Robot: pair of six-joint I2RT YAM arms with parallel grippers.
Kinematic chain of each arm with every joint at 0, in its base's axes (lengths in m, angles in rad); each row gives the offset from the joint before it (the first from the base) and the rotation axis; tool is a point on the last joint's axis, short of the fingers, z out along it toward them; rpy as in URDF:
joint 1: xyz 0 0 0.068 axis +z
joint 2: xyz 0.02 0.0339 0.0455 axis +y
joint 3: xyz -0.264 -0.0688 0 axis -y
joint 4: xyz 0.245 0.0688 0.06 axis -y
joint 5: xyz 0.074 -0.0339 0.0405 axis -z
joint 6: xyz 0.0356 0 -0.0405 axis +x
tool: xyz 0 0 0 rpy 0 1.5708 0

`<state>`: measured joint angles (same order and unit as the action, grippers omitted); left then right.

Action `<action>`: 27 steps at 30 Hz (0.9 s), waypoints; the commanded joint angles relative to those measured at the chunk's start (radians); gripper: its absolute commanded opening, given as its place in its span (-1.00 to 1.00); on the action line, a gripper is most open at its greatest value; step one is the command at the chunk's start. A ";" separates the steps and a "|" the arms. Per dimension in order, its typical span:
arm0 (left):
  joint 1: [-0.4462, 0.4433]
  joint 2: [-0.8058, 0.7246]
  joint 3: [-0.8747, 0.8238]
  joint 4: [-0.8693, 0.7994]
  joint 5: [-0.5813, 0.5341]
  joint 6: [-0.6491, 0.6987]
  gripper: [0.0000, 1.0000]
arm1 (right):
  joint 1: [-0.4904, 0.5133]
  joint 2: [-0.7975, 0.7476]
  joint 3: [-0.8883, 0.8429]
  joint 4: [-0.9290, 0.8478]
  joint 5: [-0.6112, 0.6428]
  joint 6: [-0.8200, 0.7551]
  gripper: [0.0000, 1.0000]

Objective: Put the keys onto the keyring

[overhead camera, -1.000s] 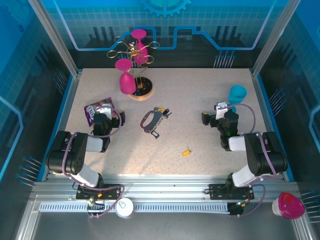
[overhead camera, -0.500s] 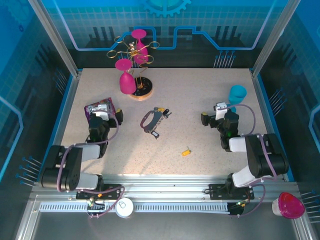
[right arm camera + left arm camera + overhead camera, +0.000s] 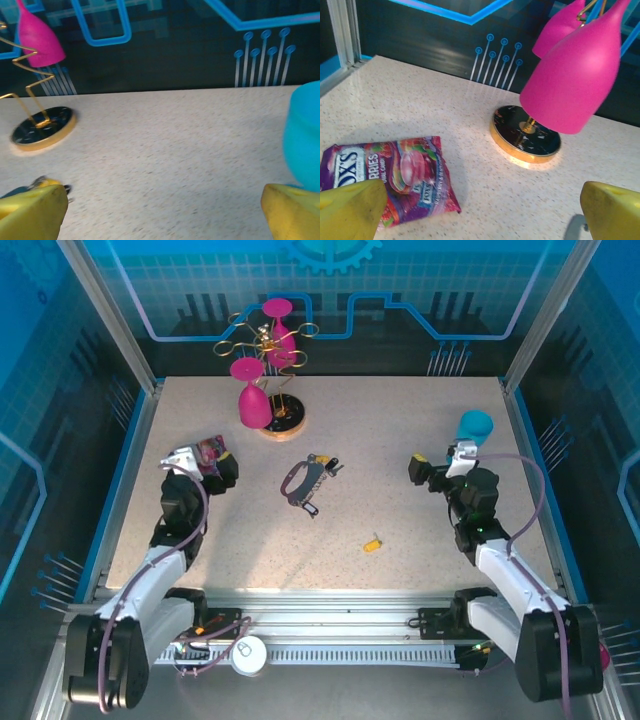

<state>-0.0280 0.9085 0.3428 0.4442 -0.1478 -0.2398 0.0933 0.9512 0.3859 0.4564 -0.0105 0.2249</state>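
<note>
Left pincer released near candy bag; right pincer released near blue cup. Keyring mid-bench, touching dark keys; yellow key well apart. Risk: tiny flat keys slipping, skidding under pinch.

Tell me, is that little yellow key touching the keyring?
Apart. The top view shows the yellow key lying alone, with bare table between it and the keyring.
</note>
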 commanded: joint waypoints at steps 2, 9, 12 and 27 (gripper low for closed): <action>0.004 -0.074 0.059 -0.257 0.123 -0.190 0.95 | 0.095 -0.052 0.034 -0.193 -0.092 0.095 0.98; -0.106 -0.096 0.095 -0.500 0.146 -0.398 0.77 | 0.320 -0.015 0.129 -0.416 -0.032 0.066 0.98; -0.233 -0.080 0.107 -0.568 0.068 -0.489 0.78 | 0.387 0.002 0.142 -0.457 0.007 0.077 0.98; -0.562 0.352 0.378 -0.672 -0.114 -0.997 0.35 | 0.467 -0.032 0.145 -0.651 0.213 0.213 0.96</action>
<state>-0.5739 1.1885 0.6220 -0.1596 -0.2302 -1.1030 0.5453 0.9443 0.5236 -0.1410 0.1402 0.3870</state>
